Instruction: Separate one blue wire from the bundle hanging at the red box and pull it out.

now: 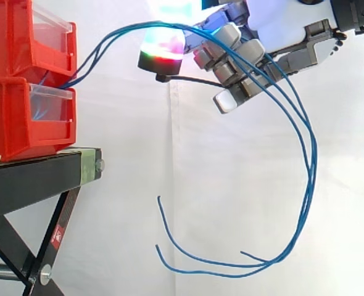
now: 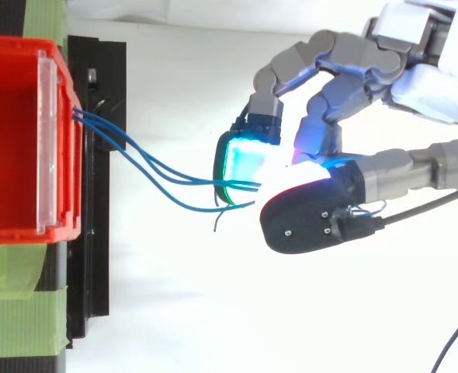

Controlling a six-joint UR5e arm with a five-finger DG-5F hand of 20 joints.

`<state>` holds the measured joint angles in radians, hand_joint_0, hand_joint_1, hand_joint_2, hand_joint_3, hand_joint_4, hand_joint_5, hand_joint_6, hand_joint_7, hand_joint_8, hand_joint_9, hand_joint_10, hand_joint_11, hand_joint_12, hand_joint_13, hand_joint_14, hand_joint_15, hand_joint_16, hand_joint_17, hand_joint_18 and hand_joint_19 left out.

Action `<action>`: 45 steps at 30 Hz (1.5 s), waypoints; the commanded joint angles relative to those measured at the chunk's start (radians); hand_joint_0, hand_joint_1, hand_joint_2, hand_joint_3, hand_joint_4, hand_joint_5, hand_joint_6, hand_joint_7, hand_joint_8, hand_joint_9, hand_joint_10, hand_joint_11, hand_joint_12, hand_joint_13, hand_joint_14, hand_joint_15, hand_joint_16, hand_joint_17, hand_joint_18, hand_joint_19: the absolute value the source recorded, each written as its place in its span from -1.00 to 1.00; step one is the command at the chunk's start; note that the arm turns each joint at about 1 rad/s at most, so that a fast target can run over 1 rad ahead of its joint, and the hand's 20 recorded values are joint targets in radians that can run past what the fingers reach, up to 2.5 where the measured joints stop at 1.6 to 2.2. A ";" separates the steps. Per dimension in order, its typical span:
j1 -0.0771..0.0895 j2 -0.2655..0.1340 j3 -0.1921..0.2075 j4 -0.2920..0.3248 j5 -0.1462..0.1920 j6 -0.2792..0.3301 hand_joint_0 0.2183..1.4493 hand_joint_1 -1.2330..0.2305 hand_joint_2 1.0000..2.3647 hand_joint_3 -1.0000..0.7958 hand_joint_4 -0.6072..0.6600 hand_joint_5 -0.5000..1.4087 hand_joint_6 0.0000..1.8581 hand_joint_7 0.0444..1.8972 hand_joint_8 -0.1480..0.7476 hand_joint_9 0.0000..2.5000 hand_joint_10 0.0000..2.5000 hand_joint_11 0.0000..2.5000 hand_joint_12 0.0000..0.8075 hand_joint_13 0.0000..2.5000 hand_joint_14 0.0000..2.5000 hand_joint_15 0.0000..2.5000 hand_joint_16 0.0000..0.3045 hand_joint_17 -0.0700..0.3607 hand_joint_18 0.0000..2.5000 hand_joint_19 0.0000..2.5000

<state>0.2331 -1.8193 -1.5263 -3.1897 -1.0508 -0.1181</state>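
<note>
Not far along imo: the hand [image 1: 237,68] has its fingers curled and pads pinched together on the blue wires [image 2: 151,167], but all three look bunched in that grip, their ends in the red bin [image 1: 9,123], none separated or pulled out yet.

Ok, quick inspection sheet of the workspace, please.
Surface: black stand, carrying the stacked red bins.
Job's things: blue wires run from the red bins over the robot hand, then hang in a loop with free ends below.
Clutter: green tape on the stand.
Grippers: robot hand's fingers and thumb curled, pinching the blue wires; several appear to be in the pinch, none separated yet.
Cables: black cable at the robot hand, besides the blue wires.
Surroundings: white curtain.
</note>
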 commanded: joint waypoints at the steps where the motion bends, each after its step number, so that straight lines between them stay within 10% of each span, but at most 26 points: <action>1: 0.000 0.000 0.000 -0.001 0.000 0.000 -0.36 -0.52 -0.97 -0.03 0.18 -0.69 0.02 -0.10 0.04 -0.36 -0.34 0.20 0.04 -0.41 -0.08 0.15 -0.66 -0.13 -0.36 -0.34; 18: 0.002 0.000 0.000 -0.006 0.002 0.198 -0.34 -0.57 -0.98 0.04 0.24 -0.72 0.02 -0.11 0.07 -0.42 -0.28 0.17 0.08 -0.45 -0.08 0.16 -0.63 -0.08 -0.37 -0.38; 45: 0.002 0.000 0.000 -0.007 0.002 0.204 -0.31 -0.67 -0.98 -0.25 0.27 -0.75 0.02 -0.15 0.01 -0.64 -0.19 0.09 -0.05 -0.60 -0.09 0.09 -0.66 -0.13 -0.50 -0.45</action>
<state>0.2347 -1.8193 -1.5263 -3.1968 -1.0493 0.0859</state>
